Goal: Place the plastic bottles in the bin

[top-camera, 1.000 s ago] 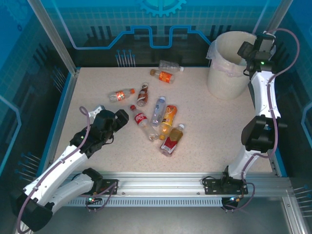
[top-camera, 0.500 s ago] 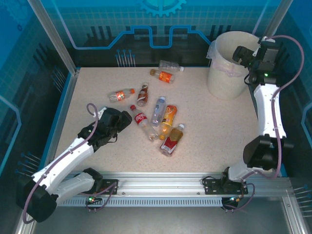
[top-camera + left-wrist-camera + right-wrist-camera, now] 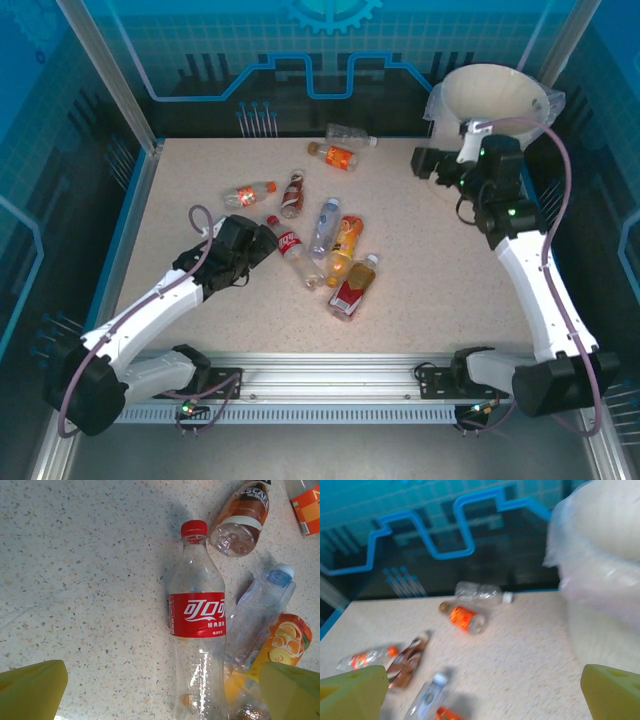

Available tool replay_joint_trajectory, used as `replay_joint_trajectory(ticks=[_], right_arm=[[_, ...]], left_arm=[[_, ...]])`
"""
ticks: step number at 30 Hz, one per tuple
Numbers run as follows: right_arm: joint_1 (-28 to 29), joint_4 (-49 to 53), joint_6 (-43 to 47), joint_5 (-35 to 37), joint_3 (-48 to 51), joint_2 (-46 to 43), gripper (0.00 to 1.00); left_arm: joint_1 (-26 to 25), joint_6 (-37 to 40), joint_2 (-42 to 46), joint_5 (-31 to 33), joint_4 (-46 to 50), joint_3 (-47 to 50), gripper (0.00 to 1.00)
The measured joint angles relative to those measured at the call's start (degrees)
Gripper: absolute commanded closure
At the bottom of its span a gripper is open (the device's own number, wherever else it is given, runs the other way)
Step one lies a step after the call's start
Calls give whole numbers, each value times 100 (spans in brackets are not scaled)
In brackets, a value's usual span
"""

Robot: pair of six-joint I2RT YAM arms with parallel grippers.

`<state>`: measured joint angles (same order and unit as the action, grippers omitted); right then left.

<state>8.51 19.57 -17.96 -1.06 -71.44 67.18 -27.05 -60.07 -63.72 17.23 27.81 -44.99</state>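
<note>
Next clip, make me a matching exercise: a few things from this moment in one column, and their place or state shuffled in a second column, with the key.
Column one
1. red-label bottle
2. brown-label bottle
3. bin
4. right gripper

Column two
A. stands at the far right corner of the table
B. open, in the air, just left of the bin
C. lies flat, has a red cap
D. lies flat, its clear base close to a red cap

Pairs: 1-C, 2-D, 3-A, 4-B
</note>
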Motion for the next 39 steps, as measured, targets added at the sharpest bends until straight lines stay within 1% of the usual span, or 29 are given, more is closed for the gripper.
replay_joint_trajectory(ticks=[6,11,16,19,24,26,33,35,39], right_arm=[[975,13,-291,162,1102,-715,0],[1801,162,-748,649,2028,-1217,0],[2321,505,-1226,1021,2896,-1414,0],[2546,704,-1338,1115,3112,-1390,0],[3027,763,-1298,1115,3204,-1161,0],[3152,809,-1456,1154,3202,-1001,0],[3845,756,-2809,1707,3298,-461,0],[4083,684,-3150,1867,3285,-127,0],[4393,570,-3512,1980,3158,575,0]], left_arm=[[2,13,-210,-232,-133,-63,1],[7,44,-273,-435,-153,-90,1],[11,44,-278,-660,-293,-114,1],[11,39,-278,-809,-431,-114,1],[11,42,-313,-1054,-691,-111,1],[11,42,-367,-1119,-756,-103,1],[11,46,-595,-1263,-887,-68,1],[11,55,-619,-1287,-890,-46,1],[11,98,-629,-1303,-885,-15,1]])
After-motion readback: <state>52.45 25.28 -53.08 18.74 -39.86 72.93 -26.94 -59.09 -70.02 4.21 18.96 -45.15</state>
